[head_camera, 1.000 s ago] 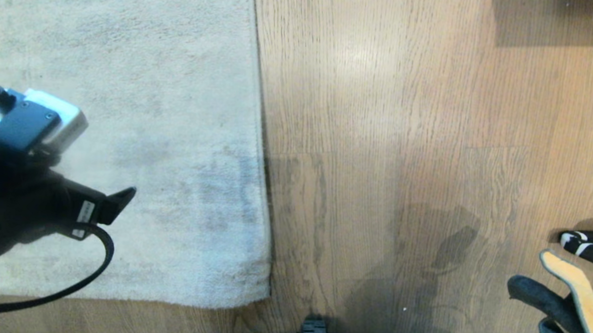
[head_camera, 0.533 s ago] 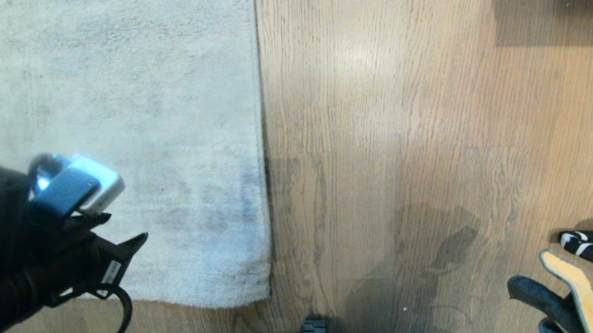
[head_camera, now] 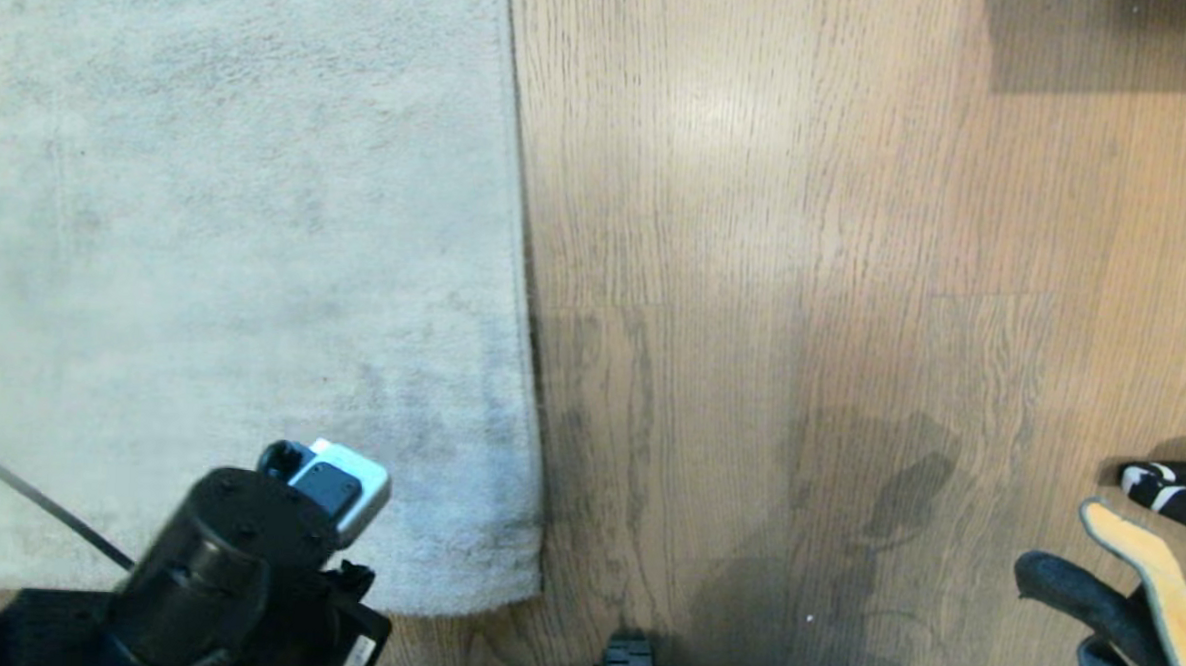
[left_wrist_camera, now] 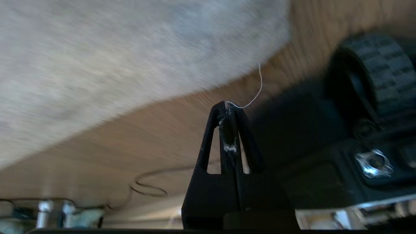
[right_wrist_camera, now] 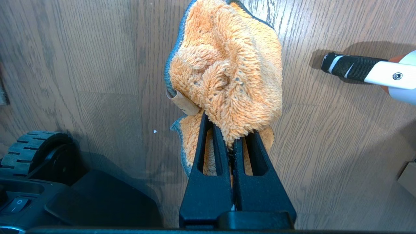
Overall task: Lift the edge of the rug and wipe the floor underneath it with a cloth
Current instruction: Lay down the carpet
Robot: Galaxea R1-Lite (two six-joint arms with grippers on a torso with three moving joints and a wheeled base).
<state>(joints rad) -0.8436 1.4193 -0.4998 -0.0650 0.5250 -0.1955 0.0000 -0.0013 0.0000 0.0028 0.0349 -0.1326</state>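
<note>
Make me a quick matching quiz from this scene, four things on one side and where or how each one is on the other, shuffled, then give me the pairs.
1. cloth
2. rug edge
3. left gripper
4. wheel

A. lying flat on the floor
B. jaws shut, empty but for a stray thread
C. pinched in the right gripper
D. black and ridged, on the robot's base

Pairs: 1-C, 2-A, 3-B, 4-D

Pale grey-beige short-pile rug [left_wrist_camera: 113,58] motion-blurred in left wrist view, pile unreadable. Mustard-orange fluffy cloth [head_camera: 1167,598] cut off at head view's 4 o'clock corner. Black-and-white striped handle [head_camera: 1172,493] cut by the 3 o'clock edge. Black left arm housing [head_camera: 232,578] hides rug's near edge at 7 o'clock.
</note>
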